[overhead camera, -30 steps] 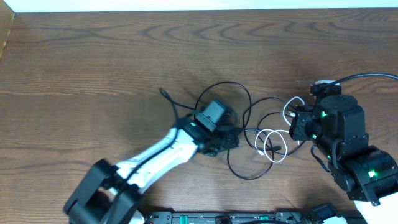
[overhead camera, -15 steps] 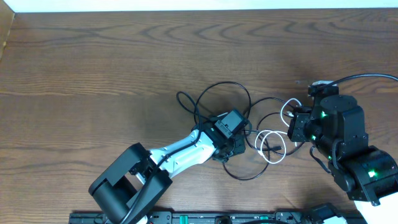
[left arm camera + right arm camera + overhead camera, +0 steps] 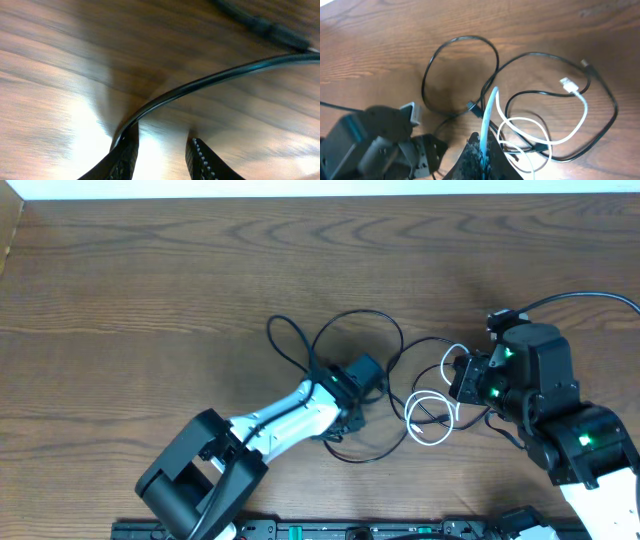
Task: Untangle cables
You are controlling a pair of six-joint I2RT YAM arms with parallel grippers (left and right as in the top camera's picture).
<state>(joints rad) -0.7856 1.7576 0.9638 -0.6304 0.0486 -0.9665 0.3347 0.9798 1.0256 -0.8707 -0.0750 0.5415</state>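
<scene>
Two arms are at work over one tabletop (image 3: 150, 280). The cables (image 3: 362, 315) lie in one loose tangle right of the tabletop's middle, nearer the edge where the arms stand than the far edge.

Count: one white cable (image 3: 584, 107). At least two black ones can be told apart; the overlaps prevent a firmer count.

Left fingers (image 3: 125, 155): two, set a narrow gap apart, with bare tabletop showing between them. One black cable (image 3: 200, 82) curves in from the right and meets the outer side of one fingertip. It is not pinched between the two.

Right fingers (image 3: 472, 155): pressed together on the white cable, which rises from their tips, loops once and ends in a small plug lying on the wood. A second black cable (image 3: 540, 53) arcs around the white one, its plug end just beside the white plug.

The two arms are near each other, the tangle between them.
</scene>
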